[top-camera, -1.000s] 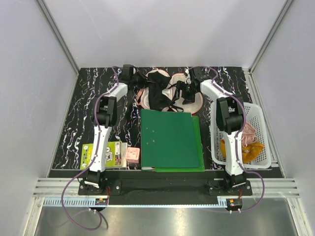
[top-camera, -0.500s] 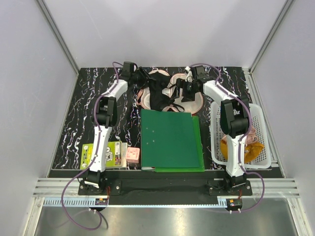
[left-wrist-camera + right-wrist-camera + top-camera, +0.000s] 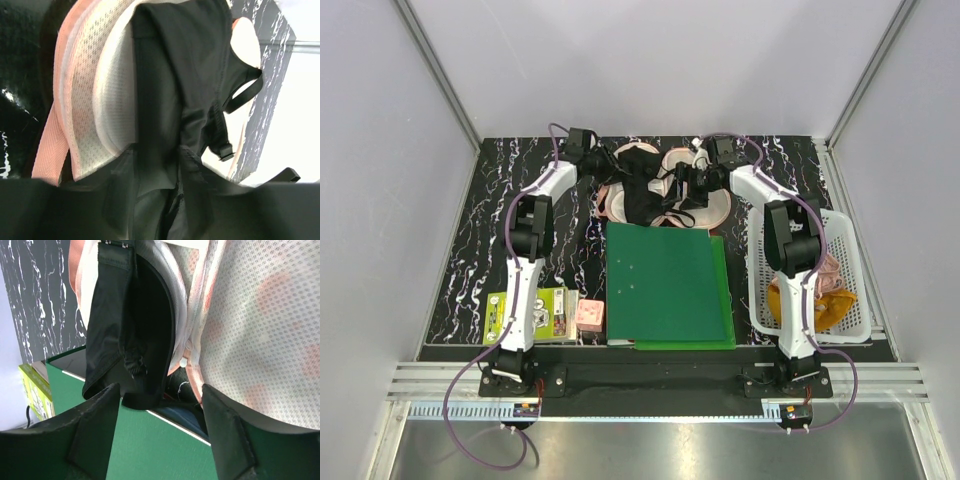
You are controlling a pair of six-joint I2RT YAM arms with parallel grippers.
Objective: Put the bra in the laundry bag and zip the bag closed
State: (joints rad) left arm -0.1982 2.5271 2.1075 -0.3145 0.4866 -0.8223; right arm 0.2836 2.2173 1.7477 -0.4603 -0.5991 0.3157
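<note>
The laundry bag (image 3: 717, 207) lies open at the back of the table, peach rim up and pale mesh inside (image 3: 107, 100). The black bra (image 3: 640, 195) is draped across its left cup, straps trailing toward the folder. My left gripper (image 3: 603, 163) is at the bag's left edge. In the left wrist view its fingers (image 3: 157, 205) close against a fold of the bra (image 3: 200, 75) that fills the gap between them. My right gripper (image 3: 683, 183) hovers over the bag's middle. Its jaws (image 3: 160, 435) stand wide open and empty, between the bra (image 3: 145, 315) and the right cup (image 3: 260, 330).
A green folder (image 3: 665, 285) lies flat just in front of the bag and shows under the right jaws (image 3: 150, 455). A white basket (image 3: 840, 262) with pink and orange cloths stands at the right. A booklet (image 3: 535, 310) and a small pink box (image 3: 590, 315) sit near left.
The left jaws opened and then came partway together again on the bra's fabric. The right gripper shifted left over the bag toward the bra.
</note>
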